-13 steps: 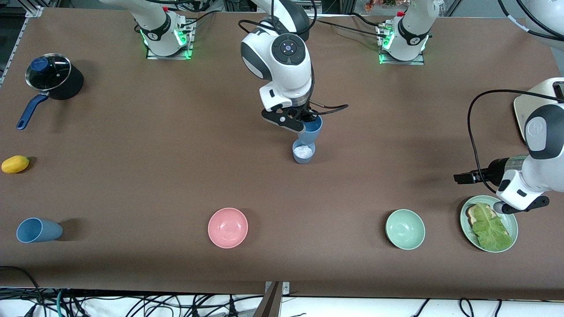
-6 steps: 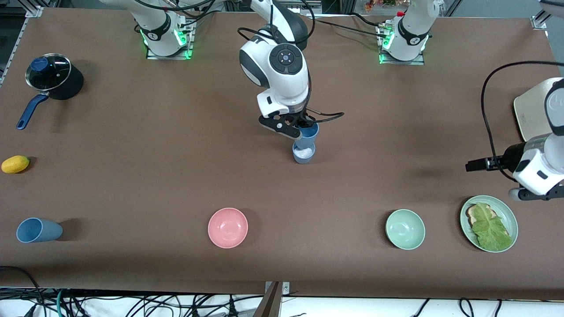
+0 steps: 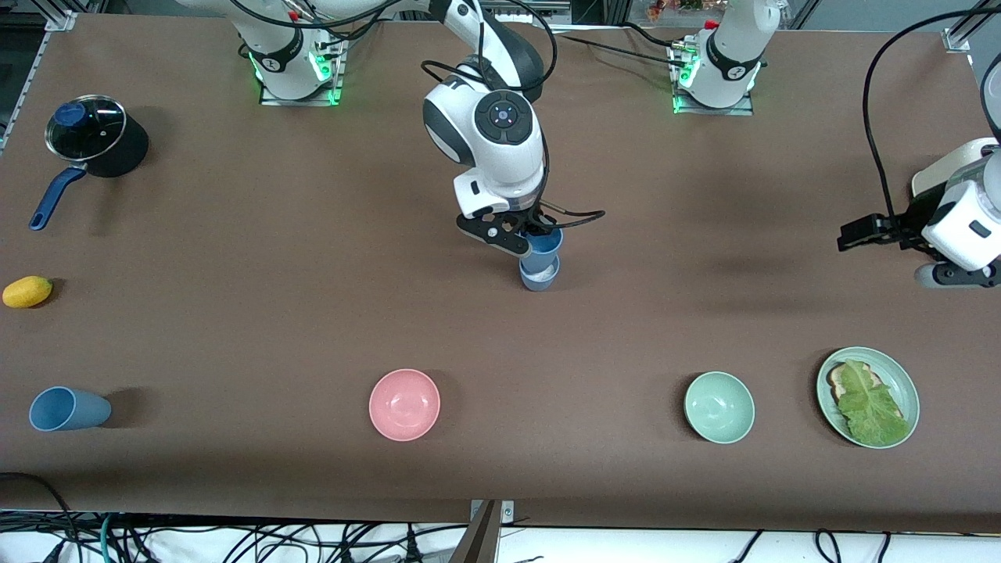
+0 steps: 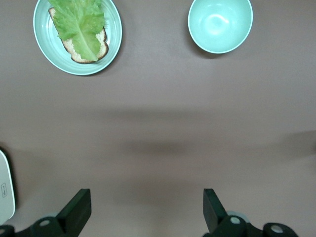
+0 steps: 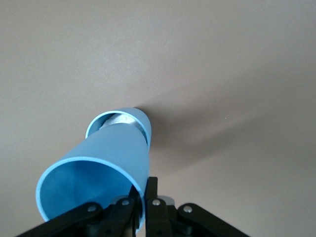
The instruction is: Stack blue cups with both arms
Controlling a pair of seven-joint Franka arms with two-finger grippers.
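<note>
Blue on blue at centre frame: right gripper [image 3: 533, 241] clamped on the rim of a held blue cup [image 3: 543, 247], tilted, its base dipping into the mouth of a standing blue cup [image 3: 538, 277] with something white inside. Over at the right edge of the frame, left gripper [image 3: 860, 232] spread wide and empty, hanging above bare table [image 3: 235, 328] near a white appliance [image 3: 938, 176]. Lower right, pale green bowl [image 3: 719, 407] beside a lettuce plate [image 3: 868, 397]. Lower left corner, a third blue cup [image 3: 66, 409] standing upright.
</note>
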